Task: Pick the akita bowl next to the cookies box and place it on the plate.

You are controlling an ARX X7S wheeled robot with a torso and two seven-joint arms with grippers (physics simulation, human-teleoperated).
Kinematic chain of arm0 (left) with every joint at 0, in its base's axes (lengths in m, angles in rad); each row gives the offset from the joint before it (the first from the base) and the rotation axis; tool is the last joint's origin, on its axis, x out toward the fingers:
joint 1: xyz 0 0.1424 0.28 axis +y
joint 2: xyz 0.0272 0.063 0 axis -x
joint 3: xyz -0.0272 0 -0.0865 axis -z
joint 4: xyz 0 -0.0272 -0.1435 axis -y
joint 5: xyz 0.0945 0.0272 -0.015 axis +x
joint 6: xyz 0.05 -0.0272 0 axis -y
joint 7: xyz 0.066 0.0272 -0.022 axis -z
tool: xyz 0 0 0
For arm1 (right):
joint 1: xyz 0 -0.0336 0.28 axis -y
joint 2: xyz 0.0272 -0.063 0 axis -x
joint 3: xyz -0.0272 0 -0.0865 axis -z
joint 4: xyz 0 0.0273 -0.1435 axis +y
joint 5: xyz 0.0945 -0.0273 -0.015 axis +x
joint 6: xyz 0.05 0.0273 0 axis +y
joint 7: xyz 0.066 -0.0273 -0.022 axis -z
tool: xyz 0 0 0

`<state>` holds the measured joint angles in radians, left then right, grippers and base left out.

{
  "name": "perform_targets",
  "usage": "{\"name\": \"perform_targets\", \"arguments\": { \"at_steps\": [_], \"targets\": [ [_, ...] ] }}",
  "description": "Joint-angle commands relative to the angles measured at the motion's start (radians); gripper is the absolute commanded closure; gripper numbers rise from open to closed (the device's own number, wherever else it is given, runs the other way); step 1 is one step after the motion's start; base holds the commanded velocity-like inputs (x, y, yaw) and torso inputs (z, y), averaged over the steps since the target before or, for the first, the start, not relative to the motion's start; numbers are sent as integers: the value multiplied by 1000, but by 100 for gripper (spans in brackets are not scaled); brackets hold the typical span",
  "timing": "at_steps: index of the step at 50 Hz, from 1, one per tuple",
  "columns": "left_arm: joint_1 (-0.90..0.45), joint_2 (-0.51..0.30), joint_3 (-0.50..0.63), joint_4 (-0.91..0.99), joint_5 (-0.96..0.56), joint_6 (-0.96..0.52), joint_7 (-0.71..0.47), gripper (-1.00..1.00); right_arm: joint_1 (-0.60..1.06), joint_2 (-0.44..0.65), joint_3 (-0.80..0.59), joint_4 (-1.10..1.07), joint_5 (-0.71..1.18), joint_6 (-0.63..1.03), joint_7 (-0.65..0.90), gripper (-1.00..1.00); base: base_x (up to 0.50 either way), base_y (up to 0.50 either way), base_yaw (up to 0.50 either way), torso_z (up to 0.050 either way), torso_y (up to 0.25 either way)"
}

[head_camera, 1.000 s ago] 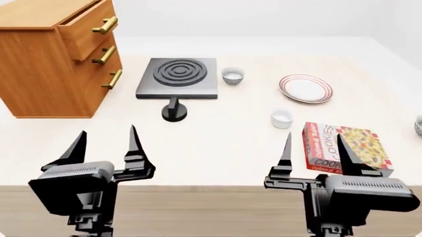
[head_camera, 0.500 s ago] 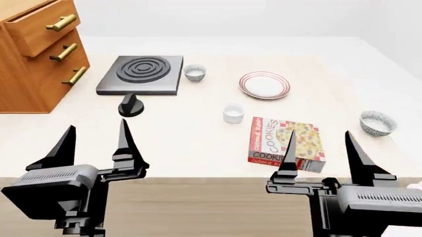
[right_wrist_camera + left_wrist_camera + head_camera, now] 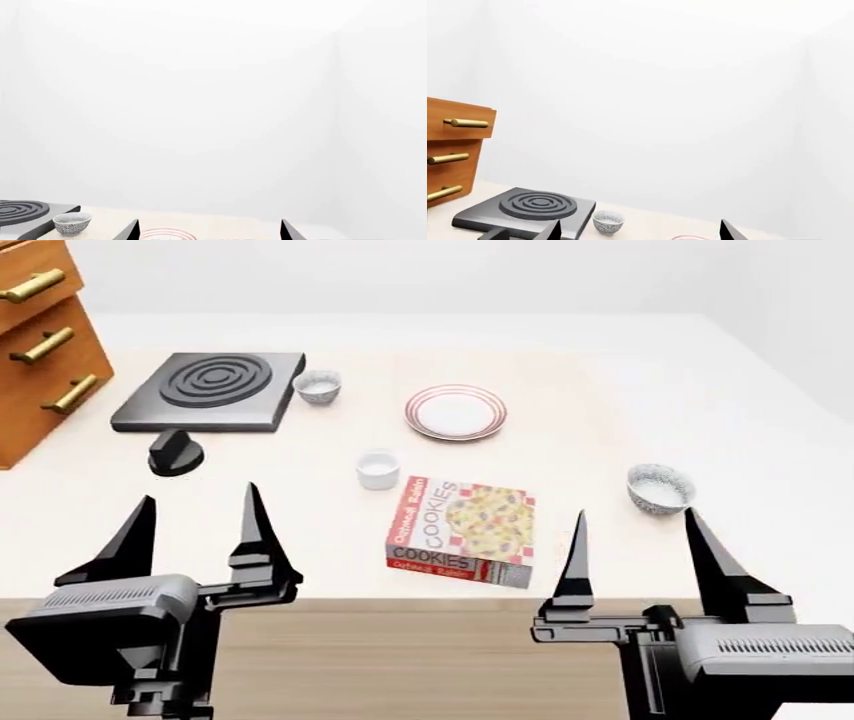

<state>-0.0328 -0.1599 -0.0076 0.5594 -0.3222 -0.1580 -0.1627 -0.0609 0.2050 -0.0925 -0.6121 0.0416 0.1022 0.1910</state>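
Right of the flat cookies box (image 3: 462,531) sits the speckled, dark-rimmed akita bowl (image 3: 661,487). Both black grippers, left (image 3: 194,525) and right (image 3: 637,550), hang with pointed fingers spread, holding nothing.

From my station I see a pale bench (image 3: 627,370) with a wood-grain front edge. At its far left stands a wooden drawer cabinet (image 3: 34,360) with brass handles (image 3: 40,344). Just beside it lies a dark grey hotplate (image 3: 211,390) with raised concentric rings. A black knob (image 3: 174,453) sits on the bench just in front of the middle of the hotplate's near edge. Close against the hotplate's far right corner is a small speckled bowl (image 3: 316,386). Nearer to me, about mid-bench, a small plain white cup (image 3: 378,469) stands upright by itself. Behind everything there is only a blank white wall (image 3: 647,100).
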Motion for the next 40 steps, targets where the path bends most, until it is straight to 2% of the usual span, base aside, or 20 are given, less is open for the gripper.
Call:
{"name": "perform_targets", "arguments": {
  "at_steps": [1,13,16,25,31,36,40],
  "targets": [
    [4,-10,8,-4,-5,6,-7,-100,-1,10,-2,5,21,1,-1,-100,0,-500,0,0,0],
    [3,-22,13,0,-26,-8,-15,-100,23,11,-3,35,30,63,16,-100,0,-479,0,0,0],
    [1,-26,16,1,-33,-17,-17,-100,30,6,-8,44,-5,85,44,-100,0,-95,0,0,0],
    [-7,-32,17,-2,-34,-15,-26,-100,13,14,-14,49,-18,3,52,-100,14,0,0,0,0],
    [-61,-51,-45,110,-110,-58,-69,-100,23,39,3,-72,-37,36,57,-100,493,0,0,0,0],
    [-84,-55,-65,144,-128,-57,-85,-100,52,55,7,-151,-38,94,50,-100,500,0,0,0,0],
    [-83,-52,-56,122,-111,-33,-77,-100,59,65,5,-151,-43,81,47,-100,500,0,0,0,0]
  ]
}}
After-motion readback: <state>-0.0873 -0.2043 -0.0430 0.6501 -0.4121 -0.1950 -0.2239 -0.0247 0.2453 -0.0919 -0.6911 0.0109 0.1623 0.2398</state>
